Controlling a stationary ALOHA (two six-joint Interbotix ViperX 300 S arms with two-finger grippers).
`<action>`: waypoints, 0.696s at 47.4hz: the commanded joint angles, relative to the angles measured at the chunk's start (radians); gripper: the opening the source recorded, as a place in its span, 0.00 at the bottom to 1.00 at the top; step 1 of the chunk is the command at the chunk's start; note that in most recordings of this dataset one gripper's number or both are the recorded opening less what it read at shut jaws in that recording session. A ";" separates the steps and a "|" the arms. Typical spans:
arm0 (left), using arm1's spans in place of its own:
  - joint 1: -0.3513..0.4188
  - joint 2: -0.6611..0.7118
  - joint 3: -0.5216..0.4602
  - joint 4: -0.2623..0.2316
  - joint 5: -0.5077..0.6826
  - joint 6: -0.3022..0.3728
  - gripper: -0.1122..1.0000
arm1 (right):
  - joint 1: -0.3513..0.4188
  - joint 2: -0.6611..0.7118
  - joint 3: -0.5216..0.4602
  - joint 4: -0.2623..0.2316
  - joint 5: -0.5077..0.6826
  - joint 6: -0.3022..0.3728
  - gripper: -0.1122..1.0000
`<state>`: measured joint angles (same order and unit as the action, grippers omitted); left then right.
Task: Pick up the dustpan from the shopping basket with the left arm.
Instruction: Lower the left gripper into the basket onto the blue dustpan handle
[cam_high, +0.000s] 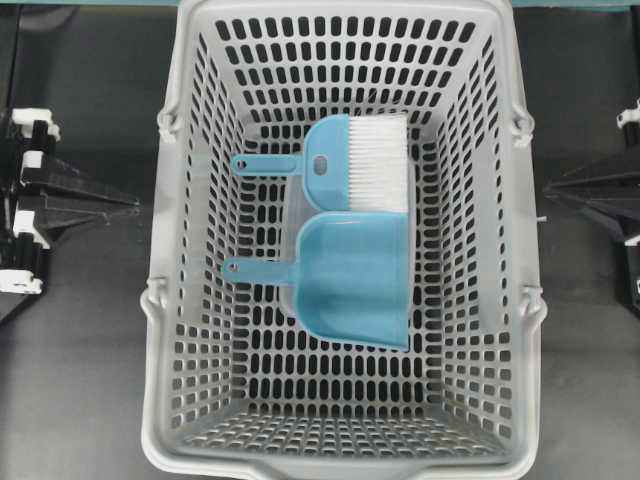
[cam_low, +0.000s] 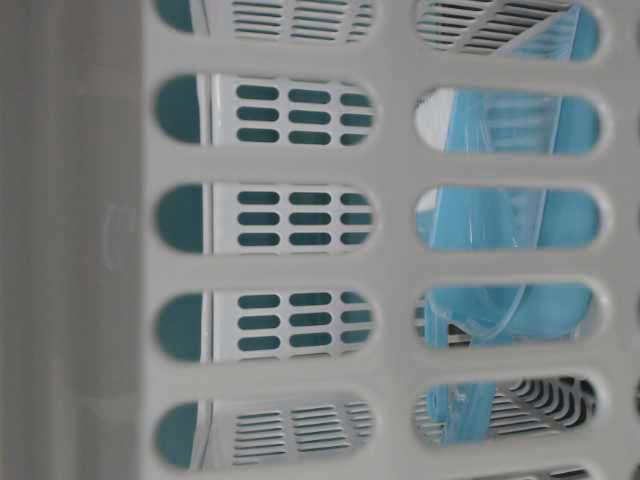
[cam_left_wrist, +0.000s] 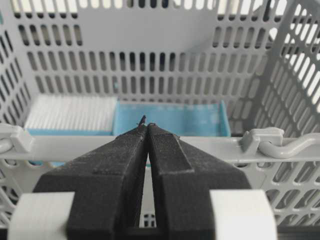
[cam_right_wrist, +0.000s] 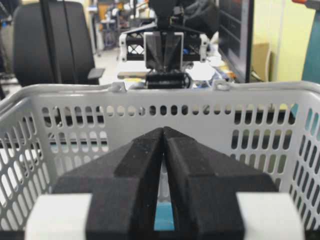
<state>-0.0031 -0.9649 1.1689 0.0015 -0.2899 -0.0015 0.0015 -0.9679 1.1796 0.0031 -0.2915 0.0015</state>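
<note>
Light blue plastic, the dustpan (cam_high: 352, 280) lies flat on the slotted floor of the shopping basket (cam_high: 180, 300), about in the middle, its thin handle with the hole pointing toward the overhead view's left. Just beside it, on the far side, lies a blue hand brush (cam_high: 350, 165) with white bristles, its handle pointing the same way; the two look to be touching along their edges. From the left wrist view the pan's rim shows past the basket's near wall, with the bristles to its left.

The left claw (cam_left_wrist: 147, 125) hangs outside the basket, level with its rim, fingers pressed together on nothing. The right claw (cam_right_wrist: 163, 129) sits outside the opposite wall, likewise clenched and empty. In the overhead view both arms stand at the picture's edges, well apart from the pan. The basket rests on a dark counter (cam_high: 80, 380).
</note>
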 joint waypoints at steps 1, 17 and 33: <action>-0.006 -0.005 -0.075 0.043 0.041 -0.020 0.15 | 0.005 0.003 -0.015 0.002 -0.009 0.006 0.10; -0.009 0.130 -0.482 0.043 0.630 -0.040 0.10 | 0.009 -0.003 -0.011 0.003 -0.008 0.006 0.09; -0.038 0.523 -0.927 0.043 1.169 -0.023 0.10 | 0.011 -0.003 -0.011 0.006 0.003 0.006 0.09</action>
<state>-0.0368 -0.5400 0.3574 0.0414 0.7701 -0.0276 0.0092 -0.9756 1.1796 0.0077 -0.2853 0.0061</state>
